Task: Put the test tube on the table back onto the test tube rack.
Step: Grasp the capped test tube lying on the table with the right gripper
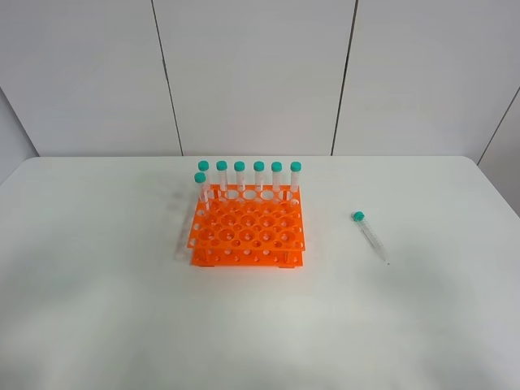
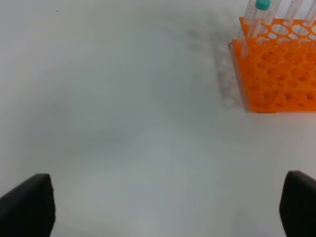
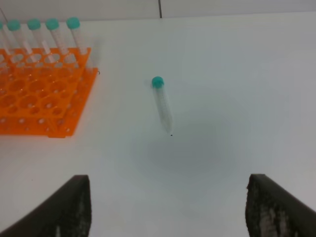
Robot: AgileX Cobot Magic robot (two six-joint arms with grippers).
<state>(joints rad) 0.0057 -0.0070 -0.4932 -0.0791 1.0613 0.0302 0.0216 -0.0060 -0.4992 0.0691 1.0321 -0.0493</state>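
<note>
A clear test tube (image 1: 370,236) with a teal cap lies flat on the white table (image 1: 97,309), right of the orange test tube rack (image 1: 247,227); its pointed tip faces the front edge. The rack holds several capped tubes along its back row and one at its left. No arm shows in the exterior view. In the right wrist view the test tube (image 3: 162,104) lies ahead of my right gripper (image 3: 168,207), whose dark fingers stand wide apart with nothing between them. My left gripper (image 2: 170,210) is also open over bare table, with the rack (image 2: 279,74) off to one side.
A white panelled wall (image 1: 252,73) rises behind the table's far edge. The table's rounded corners show at the back left and back right.
</note>
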